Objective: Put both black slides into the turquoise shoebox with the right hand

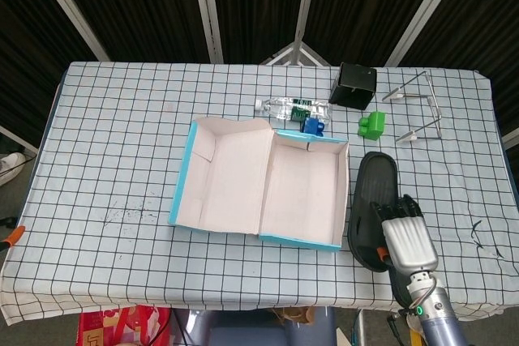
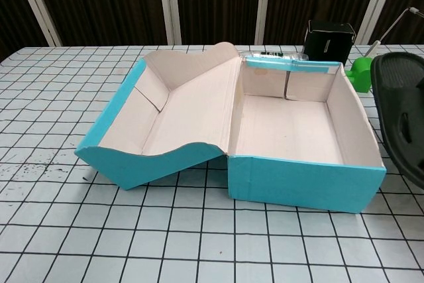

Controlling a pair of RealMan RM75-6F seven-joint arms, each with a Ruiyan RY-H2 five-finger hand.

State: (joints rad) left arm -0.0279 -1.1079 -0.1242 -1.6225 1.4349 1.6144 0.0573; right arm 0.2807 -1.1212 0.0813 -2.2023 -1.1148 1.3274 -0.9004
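One slide (image 1: 371,200), gripped by the right hand (image 1: 405,234), hangs lifted just right of the open shoebox (image 1: 304,192).

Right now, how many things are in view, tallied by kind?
Shoebox: 1
Slide: 2 showing, one held by the right hand
Bottle: 1
Black box: 1
Green block: 1
Blue piece: 1
Wire stand: 1
Total: 8
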